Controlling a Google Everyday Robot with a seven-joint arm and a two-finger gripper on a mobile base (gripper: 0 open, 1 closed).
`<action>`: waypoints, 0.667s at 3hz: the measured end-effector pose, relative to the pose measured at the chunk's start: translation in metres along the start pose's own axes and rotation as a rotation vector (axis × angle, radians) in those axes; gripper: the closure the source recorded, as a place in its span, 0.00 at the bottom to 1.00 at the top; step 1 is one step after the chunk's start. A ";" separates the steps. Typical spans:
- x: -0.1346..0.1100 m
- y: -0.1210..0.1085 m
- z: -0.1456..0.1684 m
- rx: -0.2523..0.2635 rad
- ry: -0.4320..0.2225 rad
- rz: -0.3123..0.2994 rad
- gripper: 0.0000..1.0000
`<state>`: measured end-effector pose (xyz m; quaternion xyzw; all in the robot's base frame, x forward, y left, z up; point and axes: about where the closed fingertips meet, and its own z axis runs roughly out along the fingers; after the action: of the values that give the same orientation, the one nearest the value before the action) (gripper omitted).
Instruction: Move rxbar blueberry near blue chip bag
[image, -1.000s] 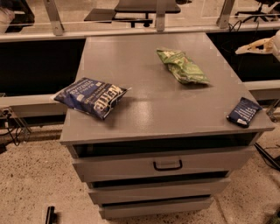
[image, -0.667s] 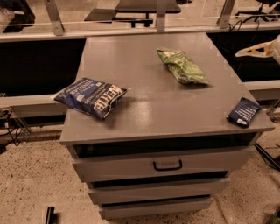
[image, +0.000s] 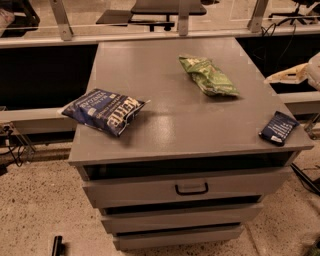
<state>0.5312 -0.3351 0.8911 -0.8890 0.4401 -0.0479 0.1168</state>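
On the grey metal table (image: 165, 125) with drawers, the large puffy dark blue crinkled chip bag (image: 105, 111) lies at 9 o'clock and the crumpled green chip bag (image: 207, 75) at 1 o'clock. My pale gripper (image: 292, 75) hangs beyond the 3 o'clock edge; I cannot tell how its jaws stand. The small flat navy rxbar blueberry wrapper (image: 279, 128) lies at 4 o'clock, well apart from the blue bag.

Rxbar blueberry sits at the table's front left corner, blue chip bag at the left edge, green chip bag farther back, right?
No: the camera view shows the rxbar blueberry at the table's front right corner. The blue chip bag at the left edge and green chip bag farther back are as stated. The gripper is beyond the table's right side.
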 end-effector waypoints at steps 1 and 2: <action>0.000 0.005 0.012 -0.040 0.010 -0.045 0.25; -0.006 0.007 0.024 -0.074 0.009 -0.082 0.30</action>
<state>0.5268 -0.3304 0.8661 -0.9097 0.4056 -0.0405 0.0796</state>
